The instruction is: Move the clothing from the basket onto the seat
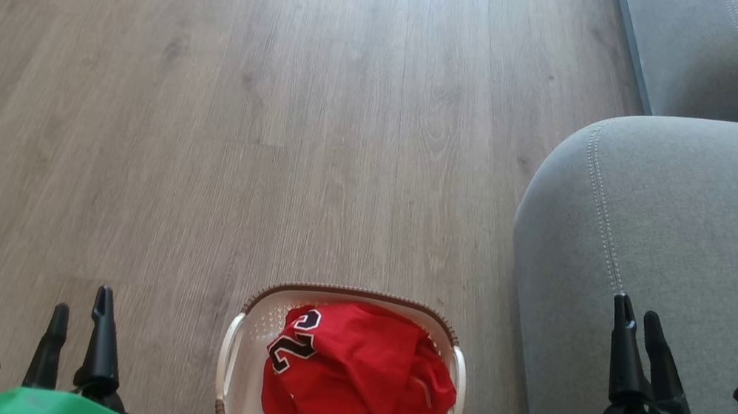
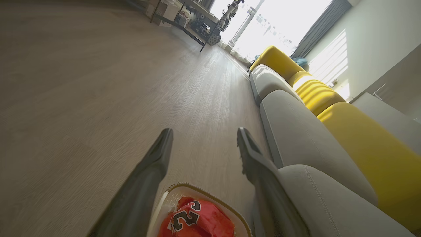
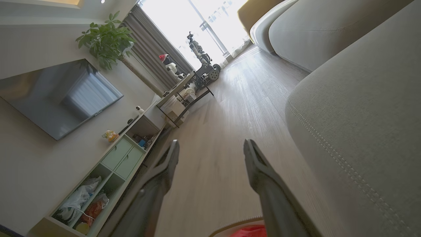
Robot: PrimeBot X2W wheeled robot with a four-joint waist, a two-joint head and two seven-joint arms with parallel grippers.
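Floor (image 1: 207,97): pale grey wood-look planks stretch ahead of the robot
Left end effector (image 1: 82,301): lower left of the head view, both dark fingers (image 1: 101,342) spread wide with nothing between them, over floor left of the basket (image 1: 354,293) and apart from it
Right end effector (image 1: 635,308): lower right, fingers likewise parted and empty, seen against the front of the seat (image 1: 693,239); contact with the cushion cannot be told
Clothing (image 1: 357,370): red jersey heaped inside the basket, black white-edged number up at the heap's left, a white panel at the near edge
Basket: cream perforated tub with brown rim, on the floor between the two end effectors, just beside the seat's rounded corner
Seat: grey cushion with pale double stitching, right of the basket
Step in hand: not yet reaching for the jersey; nothing is lifted, so the task looks to be at its start
Doing it well: likely best to come down over the heap's high middle, sink the fingers into the folds clear of the plastic wall and handles, close on a thick bunch, then lift straight up until trailing cloth clears the rim before swinging right
Risk: a thin pinch may let the fabric slide out, and a hem caught on the rim could drag the light basket along
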